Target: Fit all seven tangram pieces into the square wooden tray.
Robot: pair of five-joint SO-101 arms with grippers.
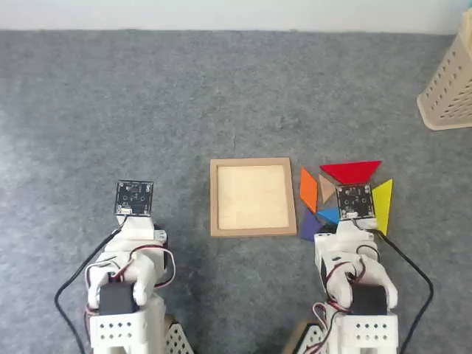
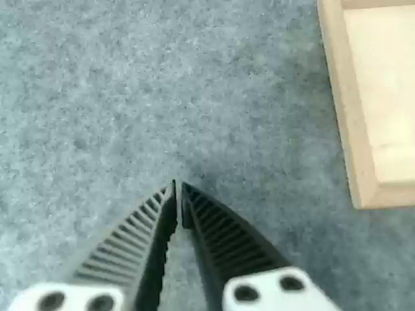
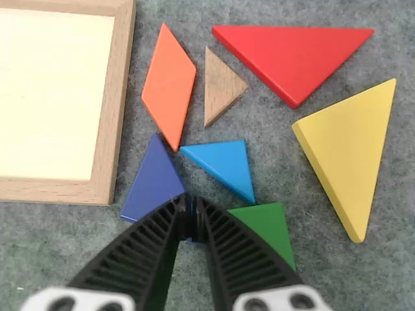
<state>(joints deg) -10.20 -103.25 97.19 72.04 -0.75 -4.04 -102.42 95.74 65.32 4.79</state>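
Observation:
The square wooden tray (image 1: 214, 199) lies mid-table with nothing in it; its rim (image 3: 118, 97) and corner (image 2: 358, 162) show in both wrist views. To its right lie seven pieces: red triangle (image 3: 292, 52), yellow triangle (image 3: 350, 149), orange parallelogram (image 3: 168, 84), wooden triangle (image 3: 219, 84), blue triangle (image 3: 224, 165), dark-blue piece (image 3: 152, 181) and green triangle (image 3: 262, 223). My right gripper (image 3: 191, 204) is shut above the gap between the dark-blue and green pieces, holding nothing. My left gripper (image 2: 176, 191) is shut over bare carpet left of the tray.
A cream slatted basket (image 1: 448, 81) stands at the far right edge. Grey carpet covers the table around the tray. Both arm bases (image 1: 125, 295) sit at the near edge.

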